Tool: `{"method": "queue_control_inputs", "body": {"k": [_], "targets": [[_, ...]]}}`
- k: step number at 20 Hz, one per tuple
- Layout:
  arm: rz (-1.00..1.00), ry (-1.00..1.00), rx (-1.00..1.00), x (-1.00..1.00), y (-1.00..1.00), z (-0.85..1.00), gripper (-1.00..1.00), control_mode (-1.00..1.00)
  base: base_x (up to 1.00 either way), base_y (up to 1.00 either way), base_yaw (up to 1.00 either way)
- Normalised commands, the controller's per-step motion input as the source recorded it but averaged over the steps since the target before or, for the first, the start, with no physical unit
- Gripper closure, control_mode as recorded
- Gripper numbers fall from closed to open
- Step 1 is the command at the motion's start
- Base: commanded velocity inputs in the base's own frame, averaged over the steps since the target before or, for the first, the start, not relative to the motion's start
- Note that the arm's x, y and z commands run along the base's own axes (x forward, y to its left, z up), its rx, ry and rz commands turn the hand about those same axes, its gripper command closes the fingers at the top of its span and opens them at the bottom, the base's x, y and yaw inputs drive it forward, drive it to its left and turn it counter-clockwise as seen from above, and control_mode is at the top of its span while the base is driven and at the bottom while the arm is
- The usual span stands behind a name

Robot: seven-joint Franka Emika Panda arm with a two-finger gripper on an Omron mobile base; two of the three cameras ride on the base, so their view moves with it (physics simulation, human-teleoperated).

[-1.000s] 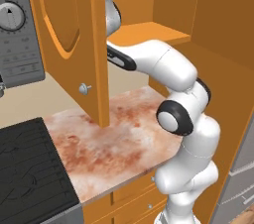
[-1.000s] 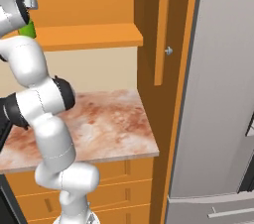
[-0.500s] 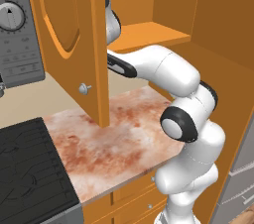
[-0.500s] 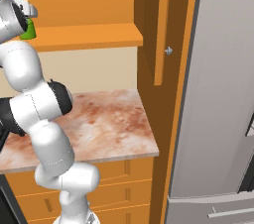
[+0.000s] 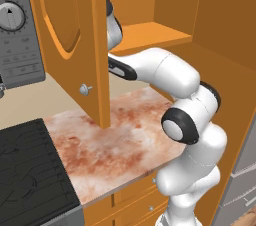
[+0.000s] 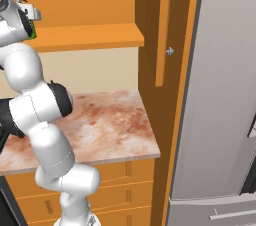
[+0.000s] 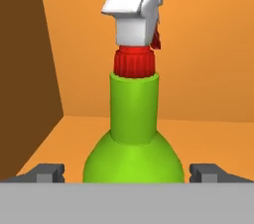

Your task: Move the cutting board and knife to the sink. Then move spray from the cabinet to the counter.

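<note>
spray upright on the cabinet shelf, left wall near, back wall behind. gripper jaws wide apart, one fingertip either side of its round body. likely light, stiff, slick plastic; grip the body, not the neck.

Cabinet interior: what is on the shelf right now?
On the cabinet shelf the green spray stands upright, between the open gripper's fingertips. The cabinet's open door and the arm cover part of the shelf.
</note>
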Motion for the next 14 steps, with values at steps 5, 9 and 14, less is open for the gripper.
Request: {"method": "queue_control_inputs", "body": {"k": [5,9,14], "targets": [[-0.01,0.00,0.00,0.28,0.05,0.00,-1.00,-1.00,0.00,0.00,0.00],[0.00,0.00,0.00,0.13,0.05,0.00,-1.00,-1.00,0.00,0.00,0.00],[0.00,0.00,0.00,0.00,0.05,0.00,1.00,-1.00,0.00,0.00,0.00]]}}
